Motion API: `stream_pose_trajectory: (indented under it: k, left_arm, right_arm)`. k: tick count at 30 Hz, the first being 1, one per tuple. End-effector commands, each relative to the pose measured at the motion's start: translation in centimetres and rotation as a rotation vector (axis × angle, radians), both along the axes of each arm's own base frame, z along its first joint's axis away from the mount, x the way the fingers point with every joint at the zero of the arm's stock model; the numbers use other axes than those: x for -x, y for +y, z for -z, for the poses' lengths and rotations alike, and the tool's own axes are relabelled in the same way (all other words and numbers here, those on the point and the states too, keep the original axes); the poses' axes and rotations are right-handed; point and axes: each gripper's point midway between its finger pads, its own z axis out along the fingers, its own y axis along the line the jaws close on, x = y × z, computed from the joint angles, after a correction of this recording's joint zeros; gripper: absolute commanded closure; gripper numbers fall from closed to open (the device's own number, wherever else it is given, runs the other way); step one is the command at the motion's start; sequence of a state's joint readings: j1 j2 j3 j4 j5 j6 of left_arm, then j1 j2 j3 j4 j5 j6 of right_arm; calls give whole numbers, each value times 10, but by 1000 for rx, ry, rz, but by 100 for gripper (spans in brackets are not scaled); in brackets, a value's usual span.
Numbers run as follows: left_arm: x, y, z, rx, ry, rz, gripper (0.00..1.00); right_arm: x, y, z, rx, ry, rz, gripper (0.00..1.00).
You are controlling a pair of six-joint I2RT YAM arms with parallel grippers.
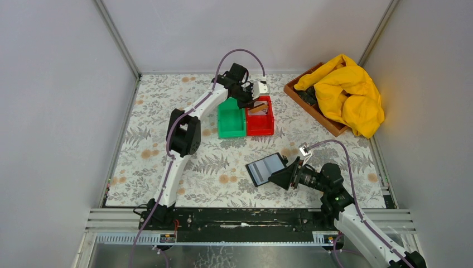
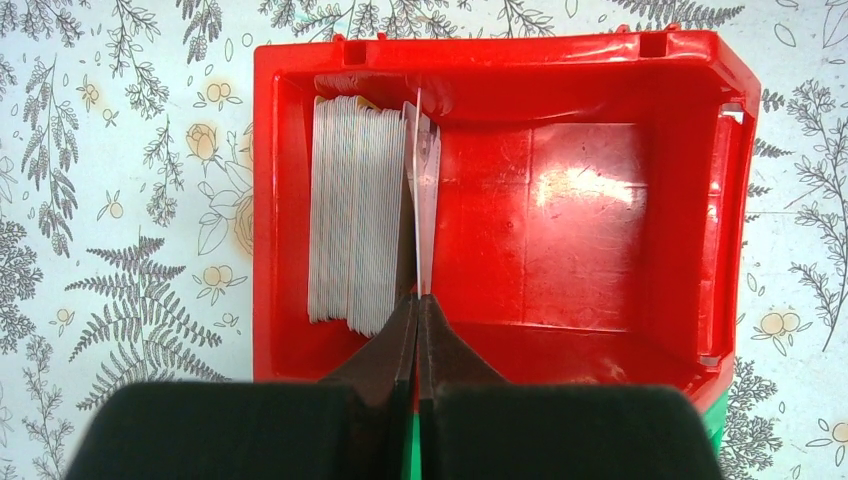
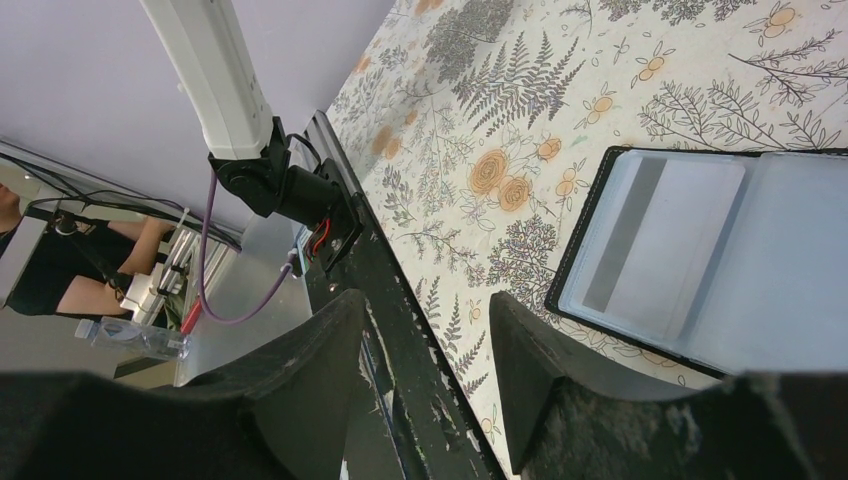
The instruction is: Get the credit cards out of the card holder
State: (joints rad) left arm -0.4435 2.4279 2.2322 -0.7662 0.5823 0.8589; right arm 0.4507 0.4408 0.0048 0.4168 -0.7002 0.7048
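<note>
The card holder (image 1: 266, 168) lies open on the floral table, its bluish sleeves facing up. In the right wrist view one sleeve of the card holder (image 3: 790, 270) shows a pale credit card (image 3: 650, 245) with a grey stripe. My right gripper (image 1: 277, 178) is open beside the holder's near edge, and in its own view the right gripper (image 3: 430, 305) has nothing between its fingers. My left gripper (image 2: 416, 300) is shut on a credit card (image 2: 422, 190) seen edge-on over the red bin (image 2: 600, 230). A stack of cards (image 2: 355, 220) stands along the bin's back side.
A green bin (image 1: 231, 120) touches the red bin (image 1: 266, 127) on its left. A wooden tray (image 1: 315, 111) holding a yellow cloth (image 1: 348, 92) sits at the back right. A black rail (image 1: 251, 218) runs along the table's near edge.
</note>
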Motion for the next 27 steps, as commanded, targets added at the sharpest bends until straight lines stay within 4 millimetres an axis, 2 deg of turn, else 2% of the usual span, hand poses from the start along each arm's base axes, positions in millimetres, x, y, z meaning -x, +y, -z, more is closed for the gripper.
stream_pose_trajectory:
  k: [1,6,10,17,21,27]
  left_arm:
    - [-7,6,-3,-38,-37,1,100]
    - [-11,15,10,-41,-11,-17,100]
    - [-14,16,12,-34,-6,-29,100]
    - [-2,18,-6,-19,-18,-3,100]
    - [5,20,-8,-26,-2,6,100]
    - [5,18,-22,7,-27,-22,100]
  right_arm:
    - [6,-1,19,8,15,-12,43]
    - [6,-1,20,10,20,-17,43]
    - [6,-1,20,11,22,-16,43]
    - [6,-1,21,13,23,-14,43]
    - [6,-1,21,13,22,-12,43]
    - [7,-1,22,14,20,-16,44]
